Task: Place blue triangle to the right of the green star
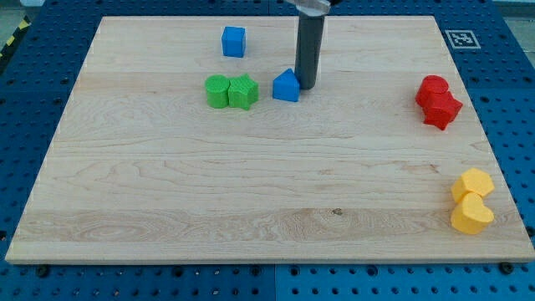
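The wooden board (267, 192) fills most of the view, pale and smooth-grained, resting on a blue perforated table (510, 84). A fiducial marker (459, 38) sits on the table just beside the board's top right corner.

The dark rod comes down from the view's top, and my tip (305, 87) rests on the board just to the right of the blue triangle (286, 86), touching it or nearly so. There is no pincer on this arm, so nothing spreads or pinches; the rod can only shove.

At the view's right edge two red blocks (437, 101) sit pressed together, and lower down two yellow blocks (472, 201) do the same.

Left of the triangle, two green blocks touch each other: a rounded green one (217, 90) and the green star (243, 91) on its right. A blue cube (234, 41) stands apart near the top.

The blue triangle lies just to the right of the green star, with a small gap between them, so the placement looks close to done.

The triangle looks like a light, rigid block that should slide easily on the smooth wood. Being small and angled, it may spin if pushed off-centre; a push belongs flat against the middle of its right face, gently, so it does not knock the star.
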Controlling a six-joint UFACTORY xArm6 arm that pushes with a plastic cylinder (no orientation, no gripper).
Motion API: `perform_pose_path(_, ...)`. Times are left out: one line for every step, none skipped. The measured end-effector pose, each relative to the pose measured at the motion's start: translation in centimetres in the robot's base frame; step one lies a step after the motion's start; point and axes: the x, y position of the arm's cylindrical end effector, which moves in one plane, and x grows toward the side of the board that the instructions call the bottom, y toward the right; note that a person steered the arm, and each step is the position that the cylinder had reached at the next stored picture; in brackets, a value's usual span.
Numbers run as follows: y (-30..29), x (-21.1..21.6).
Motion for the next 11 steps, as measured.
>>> perform_pose_path(-0.4, -2.0)
perform_pose_path(-0.4, -3.7)
perform_pose_path(-0.4, -3.7)
perform_pose_path(-0.4, -3.6)
perform_pose_path(-0.5, -3.3)
perform_pose_path(-0.5, -2.5)
perform_pose_path(-1.0, -1.9)
perform_pose_path(-1.3, -1.6)
perform_pose_path(-1.3, -1.9)
perform_pose_path(0.5, -4.2)
perform_pose_path(5.0, -4.9)
